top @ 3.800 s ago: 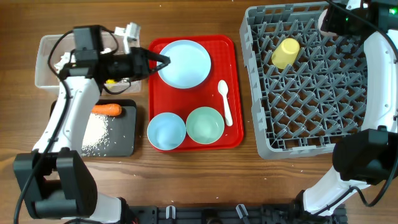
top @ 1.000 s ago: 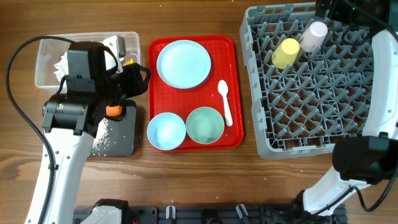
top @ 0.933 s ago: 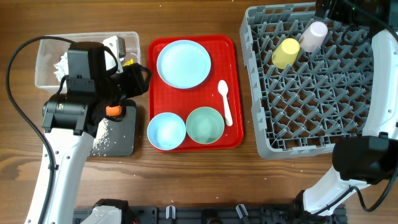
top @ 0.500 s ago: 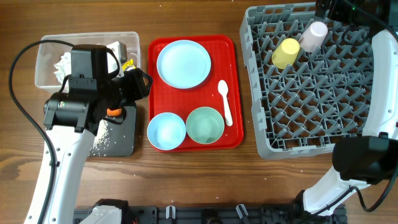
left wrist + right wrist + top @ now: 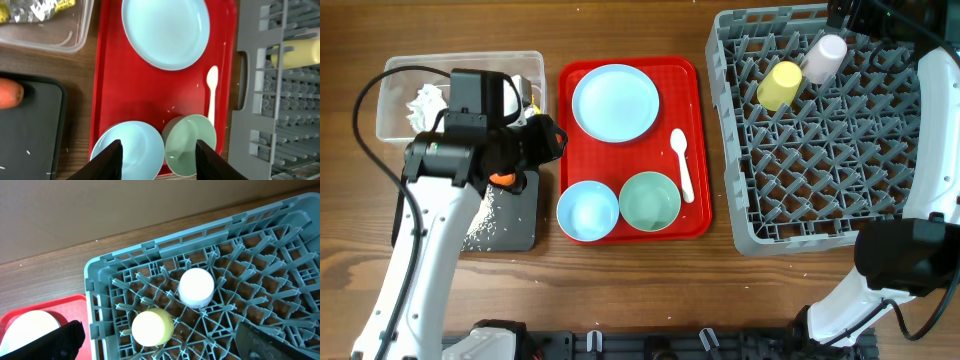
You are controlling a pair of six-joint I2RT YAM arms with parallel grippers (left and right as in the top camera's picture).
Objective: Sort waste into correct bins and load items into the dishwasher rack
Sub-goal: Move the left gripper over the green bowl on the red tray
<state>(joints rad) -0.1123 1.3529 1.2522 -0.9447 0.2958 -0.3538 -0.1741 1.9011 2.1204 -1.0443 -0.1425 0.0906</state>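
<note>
My left gripper (image 5: 556, 140) (image 5: 159, 161) hovers open and empty at the red tray's left edge, near the pale blue and pale green bowls (image 5: 588, 211) (image 5: 650, 201) (image 5: 133, 148). The plate (image 5: 615, 102) (image 5: 165, 32) and white spoon (image 5: 682, 165) (image 5: 211, 95) lie on that tray. The carrot (image 5: 501, 179) (image 5: 8, 93) and rice grains (image 5: 480, 216) sit in the black bin (image 5: 520, 225). Tissue (image 5: 426, 100) and wrappers (image 5: 35, 7) lie in the clear bin (image 5: 390, 125). The yellow cup (image 5: 779, 85) (image 5: 152, 326) and pink cup (image 5: 825, 57) (image 5: 196, 286) rest in the dishwasher rack (image 5: 820, 215). My right gripper (image 5: 160, 336) hangs wide open above them.
The flat red tray (image 5: 695, 225) lies between the bins and the rack. My left arm (image 5: 430, 250) crosses over the black bin and hides part of it. The right arm (image 5: 930, 130) runs along the rack's right side.
The pink cup now lies in the rack, let go by my right gripper. Over the last second my left arm has shifted slightly right, uncovering the tissue.
</note>
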